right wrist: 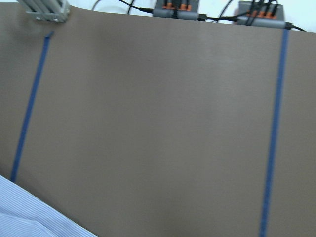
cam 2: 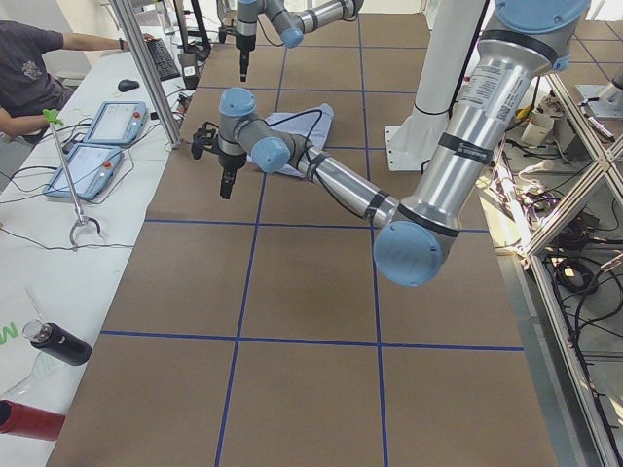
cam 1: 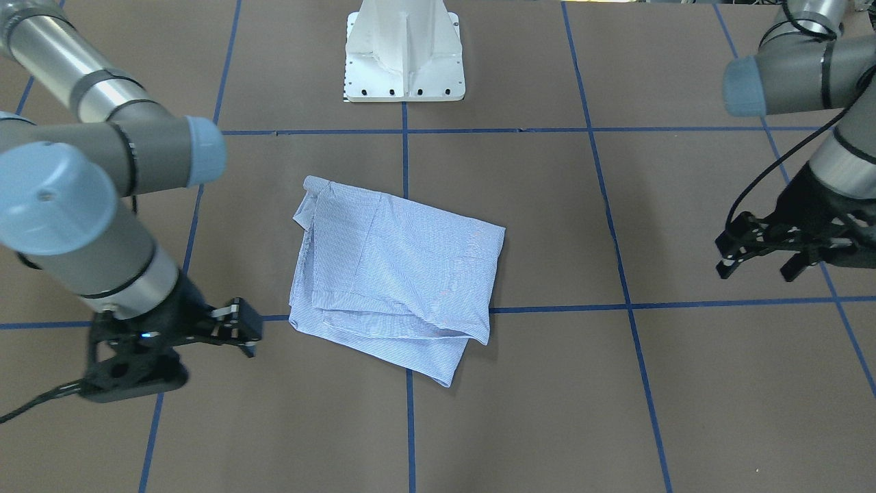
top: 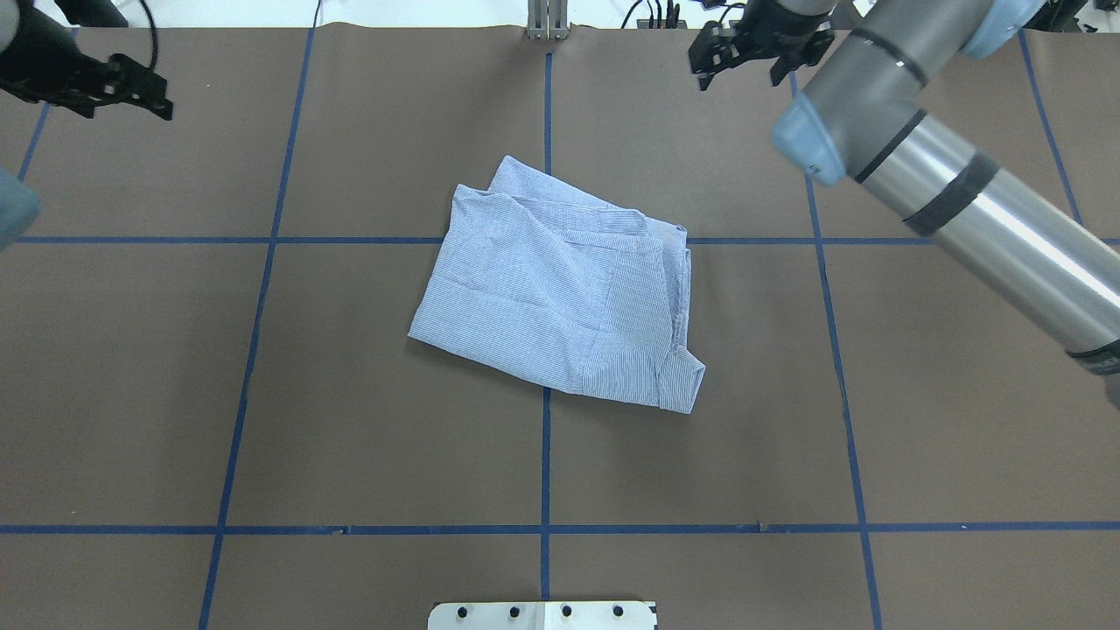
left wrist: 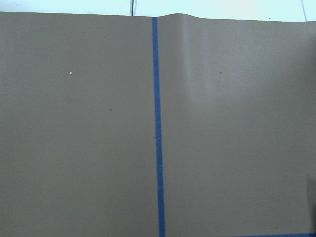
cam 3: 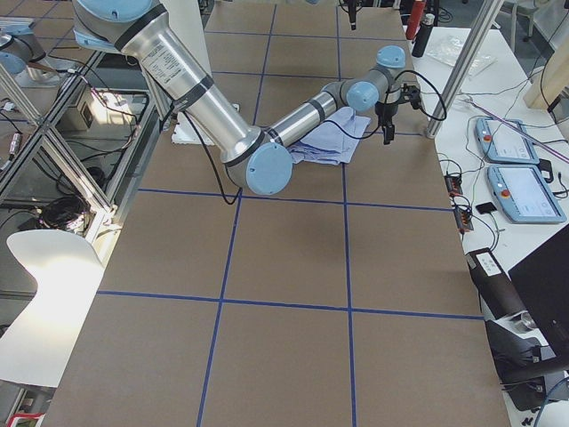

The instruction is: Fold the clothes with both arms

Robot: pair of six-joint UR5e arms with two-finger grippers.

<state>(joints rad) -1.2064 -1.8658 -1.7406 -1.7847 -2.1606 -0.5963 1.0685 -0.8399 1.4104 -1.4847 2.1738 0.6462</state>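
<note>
The light blue striped shirt point(cam 1: 397, 274) lies folded into a rough rectangle at the middle of the brown table; it also shows in the overhead view point(top: 560, 297) and as a corner in the right wrist view point(right wrist: 29, 217). My left gripper point(cam 1: 757, 274) hangs open and empty, far off the shirt's side, at the overhead view's top left point(top: 164, 101). My right gripper point(cam 1: 252, 335) is open and empty, raised clear of the shirt near the far side of the table point(top: 739, 80). Neither touches the cloth. The collar, buttons and pocket are hidden in the folds.
The white pedestal base point(cam 1: 404, 55) stands at the robot's side of the table. Blue tape lines point(top: 544, 490) grid the brown surface. An operator point(cam 2: 29, 68), tablets point(cam 2: 97, 136) and bottles point(cam 2: 58, 342) are on the side bench beyond the table's far edge.
</note>
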